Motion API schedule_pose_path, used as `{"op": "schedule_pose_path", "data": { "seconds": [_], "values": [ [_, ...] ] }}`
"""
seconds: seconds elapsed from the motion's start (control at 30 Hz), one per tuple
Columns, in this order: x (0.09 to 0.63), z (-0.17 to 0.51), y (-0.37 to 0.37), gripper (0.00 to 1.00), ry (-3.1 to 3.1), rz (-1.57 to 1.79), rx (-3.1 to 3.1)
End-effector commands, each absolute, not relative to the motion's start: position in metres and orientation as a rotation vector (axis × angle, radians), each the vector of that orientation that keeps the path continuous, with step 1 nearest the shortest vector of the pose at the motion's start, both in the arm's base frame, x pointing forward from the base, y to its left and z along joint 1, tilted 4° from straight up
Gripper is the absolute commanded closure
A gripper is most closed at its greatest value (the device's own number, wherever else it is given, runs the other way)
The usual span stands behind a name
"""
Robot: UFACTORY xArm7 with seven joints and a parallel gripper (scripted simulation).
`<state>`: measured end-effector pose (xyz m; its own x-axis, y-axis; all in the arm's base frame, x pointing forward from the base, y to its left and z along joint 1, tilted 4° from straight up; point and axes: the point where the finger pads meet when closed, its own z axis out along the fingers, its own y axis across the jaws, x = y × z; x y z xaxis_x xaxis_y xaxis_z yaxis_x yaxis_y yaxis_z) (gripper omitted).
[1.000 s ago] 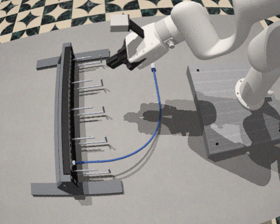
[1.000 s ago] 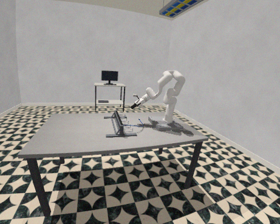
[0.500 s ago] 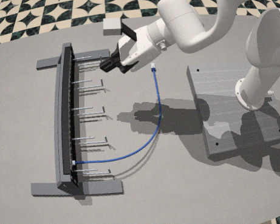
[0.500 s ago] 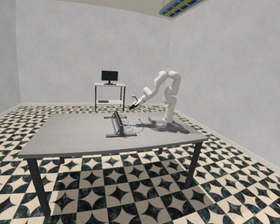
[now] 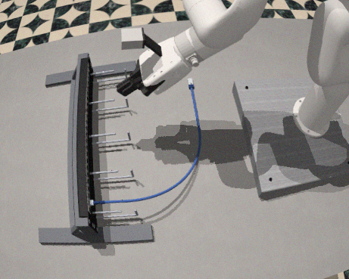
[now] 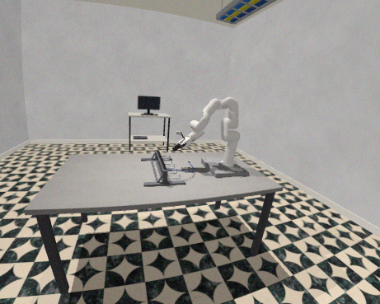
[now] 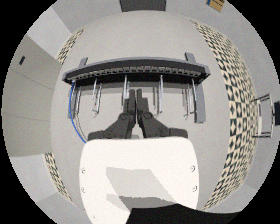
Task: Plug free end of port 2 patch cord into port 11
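The gripper [image 5: 121,91] [image 6: 174,149] [image 7: 136,96] is clenched on nothing, its tips angled down toward the rack [image 5: 74,151] [image 6: 161,168] [image 7: 135,62], perhaps to approach or nudge it. The cord [image 5: 198,147] [image 6: 180,170] [image 7: 71,107] has one end in the rack near its port 2 side and bows out past the hooks [image 5: 129,136] [image 7: 161,95]; its free plug [image 5: 191,84], apart from the jaws, points sideways, roughly parallel to the rack, so it probably needs gripping and turning before insertion.

Blue cord [image 5: 199,132] [image 6: 181,170] [image 7: 71,107], black jaws [image 5: 129,85] [image 6: 176,147], white arm [image 5: 230,23] [image 6: 232,144], and green-black-and-cream patterned floor [image 5: 41,4] [image 6: 160,264] [image 7: 220,60]
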<state>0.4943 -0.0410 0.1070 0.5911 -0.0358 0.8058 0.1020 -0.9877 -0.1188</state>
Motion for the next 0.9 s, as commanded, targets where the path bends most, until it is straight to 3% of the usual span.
{"op": "schedule_pose_path", "data": {
  "seconds": [0.0,0.87],
  "values": [
    [0.529,0.083,-0.041,1.00,-0.020,-1.353,-2.773],
    [0.556,0.062,-0.039,1.00,-0.020,-1.353,-2.773]
  ]
}}
